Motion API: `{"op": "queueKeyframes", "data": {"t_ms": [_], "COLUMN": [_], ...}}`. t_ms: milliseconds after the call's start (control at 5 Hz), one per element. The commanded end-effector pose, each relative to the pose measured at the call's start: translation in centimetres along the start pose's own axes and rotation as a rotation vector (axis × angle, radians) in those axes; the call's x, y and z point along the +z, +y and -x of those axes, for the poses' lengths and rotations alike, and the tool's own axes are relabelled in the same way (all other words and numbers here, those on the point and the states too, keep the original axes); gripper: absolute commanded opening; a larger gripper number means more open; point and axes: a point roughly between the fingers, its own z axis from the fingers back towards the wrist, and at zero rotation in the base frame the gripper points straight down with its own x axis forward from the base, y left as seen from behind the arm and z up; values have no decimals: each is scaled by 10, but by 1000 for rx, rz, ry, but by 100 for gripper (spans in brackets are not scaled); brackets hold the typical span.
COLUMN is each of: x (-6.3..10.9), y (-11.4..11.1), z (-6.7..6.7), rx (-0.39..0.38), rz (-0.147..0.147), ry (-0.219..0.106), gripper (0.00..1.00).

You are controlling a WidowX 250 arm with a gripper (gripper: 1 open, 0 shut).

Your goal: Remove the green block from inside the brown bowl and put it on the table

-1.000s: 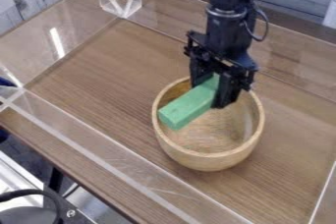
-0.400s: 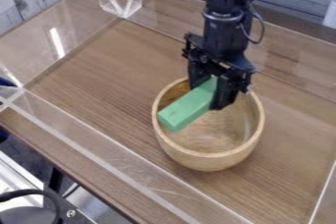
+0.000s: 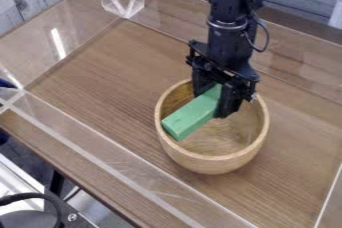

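We see the green block (image 3: 195,112) (matte, flat, elongated) tilted inside the brown bowl (image 3: 214,147) at centre frame, the gripper (image 3: 222,94) clasping its upper end.

bare table (image 3: 107,82) open left of brown bowl (image 3: 214,132); acrylic walls (image 3: 80,137) fence edges.

Gripper (image 3: 221,91) points down into brown bowl (image 3: 214,153), fingers either side of green block's (image 3: 194,113) upper end; block tilted against bowl's left wall, inside the bowl.
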Motion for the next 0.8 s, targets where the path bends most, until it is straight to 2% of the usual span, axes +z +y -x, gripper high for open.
{"op": "queueKeyframes", "data": {"t_ms": [0,600], "x": [8,8], "y": [-1,-2], "z": [-5,-6], "rx": [-7,-4], "rz": [-8,-4], "ry": [-36,-41], "gripper": [0,0]}}
